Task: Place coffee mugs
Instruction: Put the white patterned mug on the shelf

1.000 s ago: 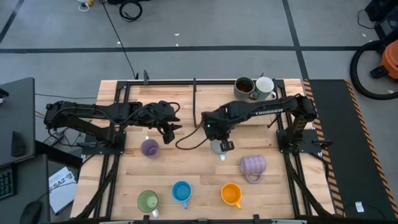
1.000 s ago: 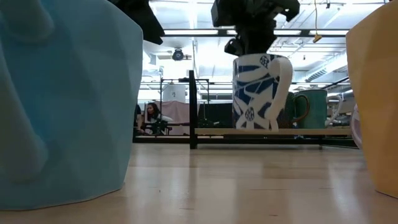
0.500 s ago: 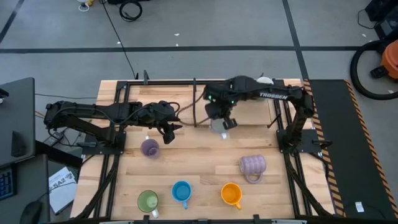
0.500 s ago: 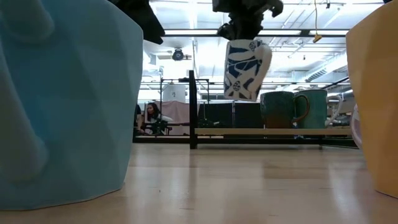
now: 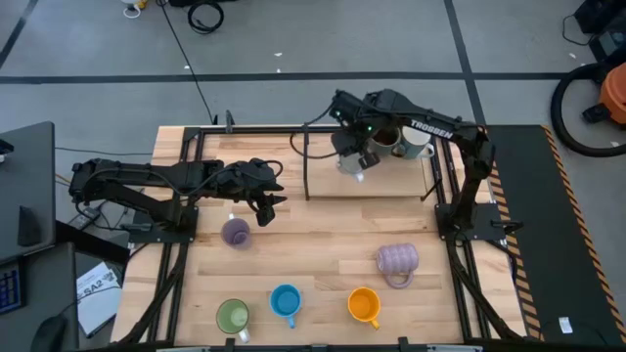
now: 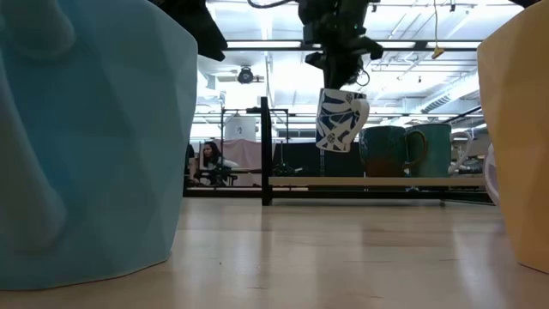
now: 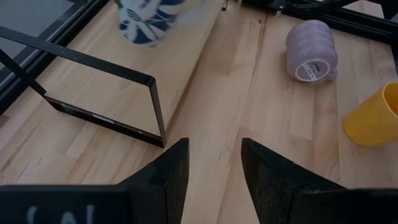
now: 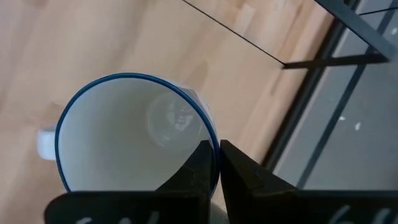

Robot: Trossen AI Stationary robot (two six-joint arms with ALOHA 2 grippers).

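Note:
A white mug with a blue pattern (image 6: pixel 340 121) hangs tilted over the low wooden shelf (image 5: pixel 391 182) at the table's far side, with my right gripper (image 5: pixel 359 154) shut on it. A dark mug (image 5: pixel 383 137) and a white mug (image 5: pixel 417 140) stand on the shelf beside it. A small lilac mug (image 5: pixel 235 232) stands upright left of centre. The ribbed lavender mug (image 7: pixel 311 51) lies on its side. Green (image 5: pixel 233 316), blue (image 5: pixel 285 301) and orange (image 5: pixel 363 305) mugs stand along the near edge. My left gripper (image 7: pixel 214 168) hovers open above the lilac mug's far side. My right gripper pinches the mug's wall at the rim (image 8: pixel 214 142), on the side away from the handle (image 8: pixel 45 142). One finger (image 8: pixel 200 169) is inside the mug and one (image 8: pixel 241 175) outside. The fingers come from above, pointing steeply down. The mug hangs tilted below them, clear of the shelf.
The shelf's black metal frame (image 7: pixel 106 93) stands upright at its left end and along its edges. Bare wood lies between the shelf and the mugs near the front. A black mat (image 5: pixel 528 225) runs along the table's right side.
My right gripper has lifted the blue-patterned mug off the middle of the table and carried it toward the far edge, over the shelf. The wrist has rolled on the way, and the mug, upright before, now hangs tilted.

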